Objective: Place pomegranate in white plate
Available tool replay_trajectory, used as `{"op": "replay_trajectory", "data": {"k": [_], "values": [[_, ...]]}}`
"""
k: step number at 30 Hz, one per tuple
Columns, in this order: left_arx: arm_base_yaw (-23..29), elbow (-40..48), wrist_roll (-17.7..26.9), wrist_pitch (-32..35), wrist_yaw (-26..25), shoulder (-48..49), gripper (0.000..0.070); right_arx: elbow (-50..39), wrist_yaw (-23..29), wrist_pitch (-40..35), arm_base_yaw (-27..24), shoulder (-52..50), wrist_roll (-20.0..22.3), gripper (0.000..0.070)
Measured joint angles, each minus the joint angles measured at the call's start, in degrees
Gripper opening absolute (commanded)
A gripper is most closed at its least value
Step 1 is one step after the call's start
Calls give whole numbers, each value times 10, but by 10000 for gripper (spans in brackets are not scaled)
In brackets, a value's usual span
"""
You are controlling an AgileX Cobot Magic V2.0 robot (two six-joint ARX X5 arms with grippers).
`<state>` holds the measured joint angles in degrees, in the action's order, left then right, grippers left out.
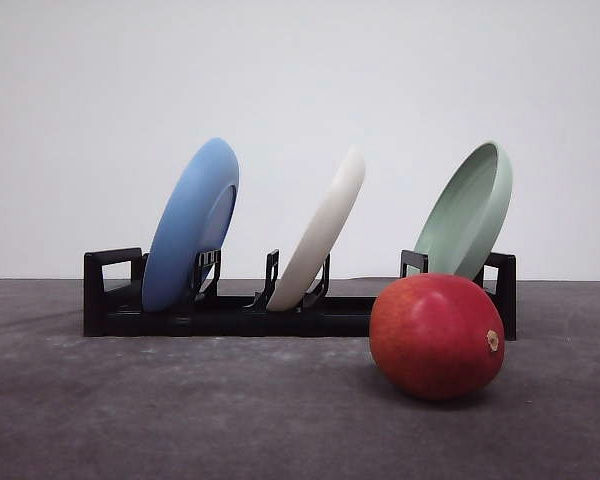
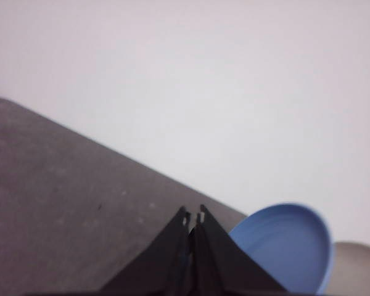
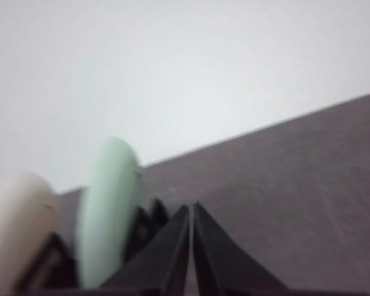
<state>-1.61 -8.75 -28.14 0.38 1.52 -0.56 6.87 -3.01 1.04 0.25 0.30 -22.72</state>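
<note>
A glossy red pomegranate [image 1: 437, 336] rests on the dark table in front of the right end of a black dish rack [image 1: 110, 310]. The white plate [image 1: 322, 232] stands tilted on edge in the rack's middle slot; its blurred edge [image 3: 18, 234] also shows in the right wrist view. In the left wrist view, my left gripper [image 2: 193, 221] is shut with nothing in it, next to the blue plate [image 2: 287, 246]. In the right wrist view, my right gripper [image 3: 191, 209] is shut and empty beside the pale green plate [image 3: 108, 209].
The blue plate [image 1: 192, 225] leans in the rack's left slot and the pale green plate [image 1: 467, 212] in the right slot, just behind the pomegranate. Bare dark table [image 1: 180, 410] stretches in front of the rack. A plain white wall stands behind.
</note>
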Motion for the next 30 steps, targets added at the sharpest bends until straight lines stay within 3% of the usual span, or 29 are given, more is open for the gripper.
{"op": "replay_trajectory", "data": {"k": [4, 9, 17, 23, 30], "values": [[0, -76, -1, -83, -23, -23, 3, 65, -39, 53, 0, 11, -13, 4], [0, -162, 9, -196, -97, -80, 3, 140, -88, 154, 0, 60, -11, 4], [0, -269, 101, -338, -186, -200, 3, 211, -173, 248, 0, 165, 60, 4], [-25, -317, 172, -379, -191, -288, 3, 215, -195, 277, 13, 228, 127, 4], [-132, -341, 240, -383, -130, -336, 3, 215, -177, 283, 85, 238, 178, 5]]}}
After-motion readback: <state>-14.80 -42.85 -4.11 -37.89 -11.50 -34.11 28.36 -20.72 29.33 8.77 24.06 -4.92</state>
